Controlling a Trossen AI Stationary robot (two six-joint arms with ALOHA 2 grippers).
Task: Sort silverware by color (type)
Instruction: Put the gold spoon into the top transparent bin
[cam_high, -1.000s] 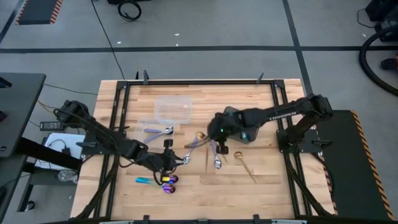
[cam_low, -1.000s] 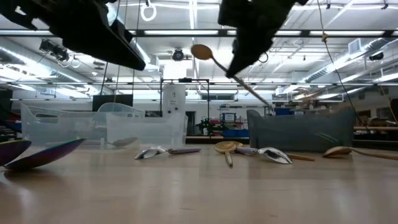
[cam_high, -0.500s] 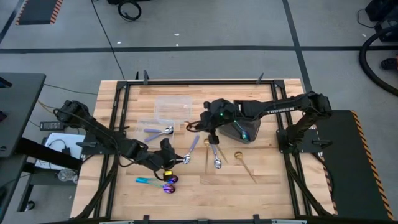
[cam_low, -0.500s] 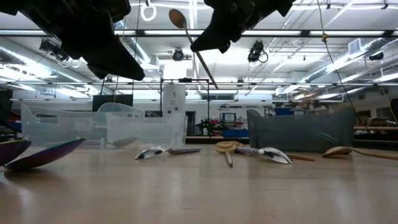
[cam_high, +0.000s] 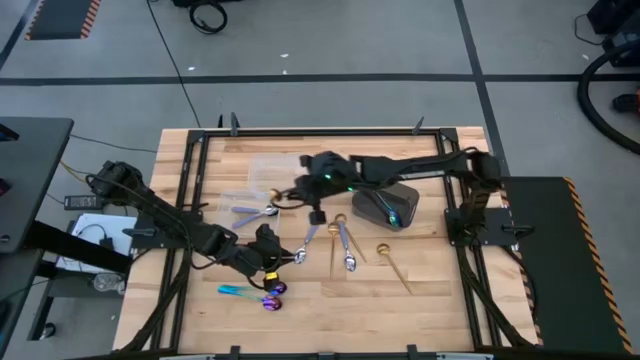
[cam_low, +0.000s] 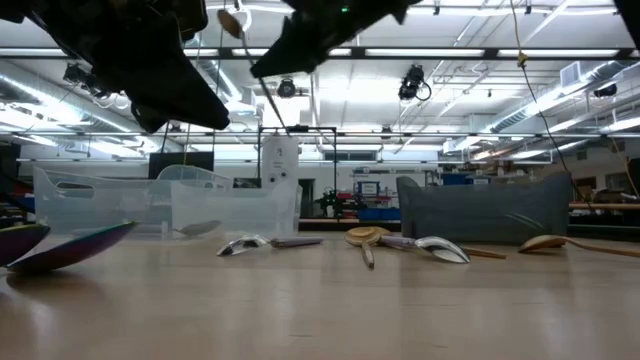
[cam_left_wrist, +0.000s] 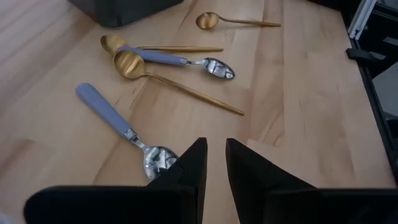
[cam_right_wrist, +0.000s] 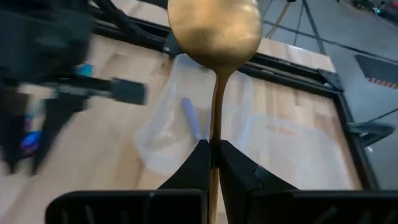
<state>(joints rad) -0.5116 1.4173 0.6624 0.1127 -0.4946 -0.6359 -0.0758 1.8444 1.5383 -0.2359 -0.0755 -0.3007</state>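
The right claw (cam_right_wrist: 211, 155) was clamped on a gold spoon (cam_right_wrist: 215, 37) by its thin handle, held high at frame centre above the clear containers (cam_right_wrist: 205, 124). The left claw (cam_left_wrist: 213, 163) hovered slightly parted, holding nothing, over the counter (cam_left_wrist: 298, 112). With so narrow a grip, the spoon might pivot and miss its container.

The gold spoon (cam_right_wrist: 214, 37) is cut off at the top of its bowl, and its lower handle is hidden between the right pincer (cam_right_wrist: 212, 163) fingers. Beyond it, the left arm (cam_right_wrist: 43, 81) is blurred.
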